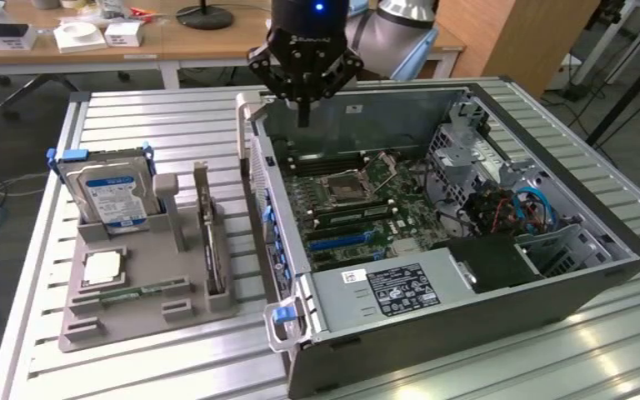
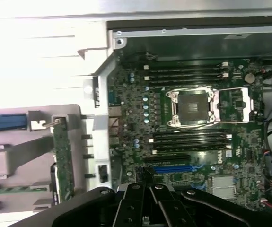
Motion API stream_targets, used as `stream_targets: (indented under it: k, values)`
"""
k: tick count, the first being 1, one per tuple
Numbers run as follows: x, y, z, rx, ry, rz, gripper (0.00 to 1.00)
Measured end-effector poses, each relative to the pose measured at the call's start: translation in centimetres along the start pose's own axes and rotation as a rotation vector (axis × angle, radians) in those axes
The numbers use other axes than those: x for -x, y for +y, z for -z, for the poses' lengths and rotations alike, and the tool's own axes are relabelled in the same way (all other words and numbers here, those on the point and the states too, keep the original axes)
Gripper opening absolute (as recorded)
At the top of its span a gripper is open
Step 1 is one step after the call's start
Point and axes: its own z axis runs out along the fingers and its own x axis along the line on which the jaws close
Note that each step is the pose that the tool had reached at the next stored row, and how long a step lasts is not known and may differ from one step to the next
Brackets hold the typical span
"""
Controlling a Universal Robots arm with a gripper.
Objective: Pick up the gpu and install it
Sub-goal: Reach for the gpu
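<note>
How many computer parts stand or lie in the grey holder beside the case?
4: the hard drive upright at the far end, the gpu on edge nearest the case, the processor flat, the memory stick on edge before it. None seems hidden.

A ribbed metal table (image 1: 131, 112) carries two things directly: a grey parts holder (image 1: 170, 268) toward the exterior view's left, and just beside it an opened computer case (image 1: 465, 342) on the right

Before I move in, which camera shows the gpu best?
The wrist view: it looks straight down on the gpu, showing its long green top edge up close. The exterior view shows the gpu as a thin upright sliver in the grey holder, beside the hard drive.
</note>
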Motion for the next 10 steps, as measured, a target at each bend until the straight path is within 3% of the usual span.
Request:
stream_targets:
  k: [10]
  values:
    - [-4.2, -0.32, -0.24, 0.0001, -0.0001, -0.002, 0.10]
